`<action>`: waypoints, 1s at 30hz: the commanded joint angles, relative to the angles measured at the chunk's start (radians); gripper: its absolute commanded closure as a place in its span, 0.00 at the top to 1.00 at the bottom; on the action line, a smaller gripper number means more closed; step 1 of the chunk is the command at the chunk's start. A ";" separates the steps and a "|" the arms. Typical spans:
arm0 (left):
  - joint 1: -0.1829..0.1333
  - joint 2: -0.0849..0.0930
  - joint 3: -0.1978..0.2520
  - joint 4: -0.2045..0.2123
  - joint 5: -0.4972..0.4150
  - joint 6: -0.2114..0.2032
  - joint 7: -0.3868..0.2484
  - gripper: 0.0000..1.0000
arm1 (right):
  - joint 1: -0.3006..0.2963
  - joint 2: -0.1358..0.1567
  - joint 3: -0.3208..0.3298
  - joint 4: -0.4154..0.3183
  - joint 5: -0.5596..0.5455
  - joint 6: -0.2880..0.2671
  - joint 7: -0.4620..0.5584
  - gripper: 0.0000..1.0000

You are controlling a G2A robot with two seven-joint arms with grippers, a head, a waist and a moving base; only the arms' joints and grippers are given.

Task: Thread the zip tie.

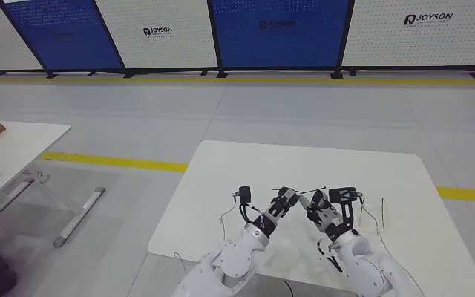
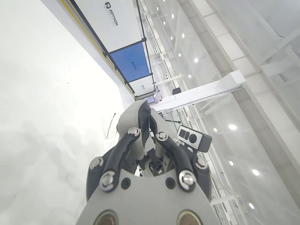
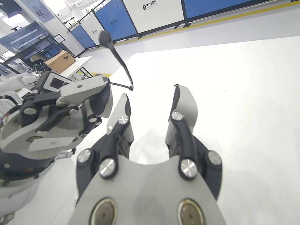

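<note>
A black zip tie sticks out of my left gripper, which is shut on the middle of it. The strap runs sideways to its head, where a second zip tie meets it and rises to its own head. My right gripper is open, and one of its fingertips is just beside the first tie's head without holding it. In the top view both grippers meet above the near part of the white table: the left gripper, the right gripper and the thin zip ties across them. In the left wrist view the left gripper has its pads pressed together.
Spare black zip ties lie on the table to the right of the arms, one also seen as a zip tie in the left wrist view. A second white table stands at the far left. Blue and white panels fence the floor behind.
</note>
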 commanded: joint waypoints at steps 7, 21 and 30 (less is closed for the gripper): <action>0.007 -0.001 0.001 -0.002 0.006 -0.004 -0.007 0.00 | 0.004 -0.003 -0.012 0.002 -0.011 0.001 0.005 0.36; 0.016 -0.002 0.002 -0.005 0.020 -0.005 -0.011 0.00 | 0.003 -0.006 -0.017 0.002 -0.015 -0.003 0.003 0.13; 0.014 -0.003 0.003 0.003 0.021 0.000 -0.010 0.00 | -0.002 -0.007 -0.014 0.003 -0.007 -0.013 0.002 0.00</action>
